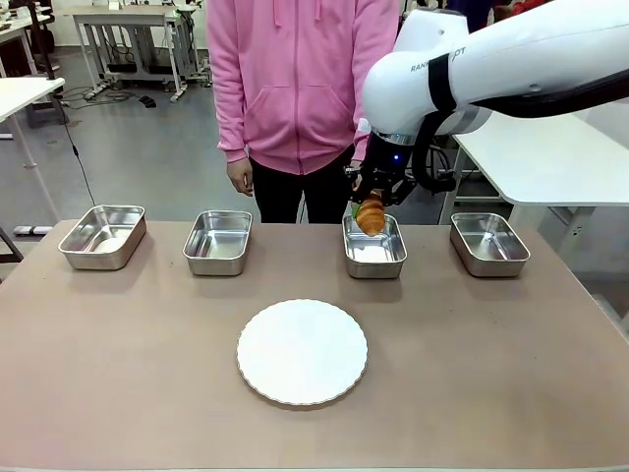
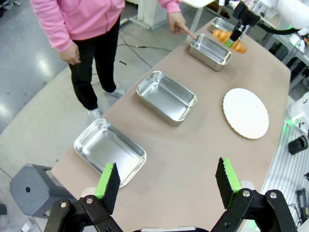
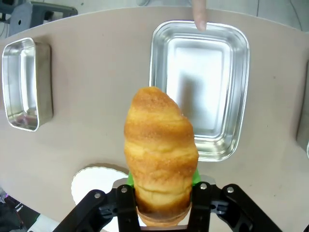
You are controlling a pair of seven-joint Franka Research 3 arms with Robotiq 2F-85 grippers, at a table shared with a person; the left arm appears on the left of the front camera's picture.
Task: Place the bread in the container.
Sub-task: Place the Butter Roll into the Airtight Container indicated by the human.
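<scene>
While the right end effector [image 1: 371, 209] grasps the croissant roll [image 1: 371, 214] above the steel pan [image 1: 374, 258] at centre-right, lowering and release likely come next.

White scalloped plate [image 1: 302, 352] at mid-table [image 1: 118, 374], three other steel pans [image 1: 218, 241] in a far row.

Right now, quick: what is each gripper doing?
Left gripper: open, holding nothing.
Right gripper: shut on the golden-brown ridged bread roll, above a shiny rectangular steel container.
</scene>
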